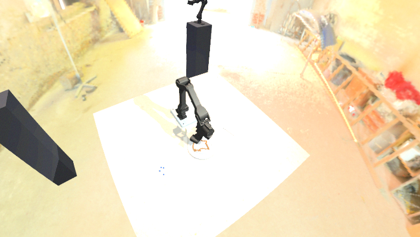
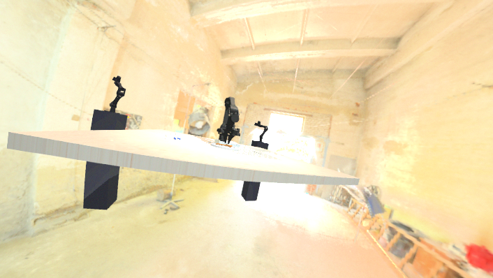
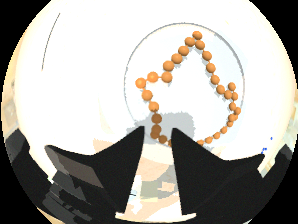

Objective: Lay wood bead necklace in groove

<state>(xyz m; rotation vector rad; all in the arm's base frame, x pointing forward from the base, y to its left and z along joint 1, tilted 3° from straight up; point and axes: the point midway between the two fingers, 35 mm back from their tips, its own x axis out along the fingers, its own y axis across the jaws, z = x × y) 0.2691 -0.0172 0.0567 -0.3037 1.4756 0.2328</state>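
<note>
The orange-brown wood bead necklace (image 1: 194, 150) (image 2: 224, 145) (image 3: 210, 68) lies as a closed, kinked loop on the pale round bead board (image 1: 198, 155) (image 3: 225, 55). In the wrist view its lower right beads curve close to the board's rim. Its upper part makes a sharp point near the far rim, the left side bends inward, and the right side has a small doubled kink. My gripper (image 1: 200, 139) (image 2: 225, 142) (image 3: 158, 128) is low over the near rim, fingers partly open, with no bead held. Some lower beads are hidden behind the right finger. The groove is washed out by glare.
Several small blue dots (image 1: 163, 168) (image 2: 175, 138) mark the white table top (image 1: 238, 178), to the board's lower left in the top view. A thin line (image 1: 229, 131) (image 3: 50, 37) lies off the board's other side. The arm's base plate (image 1: 185, 123) is behind the board.
</note>
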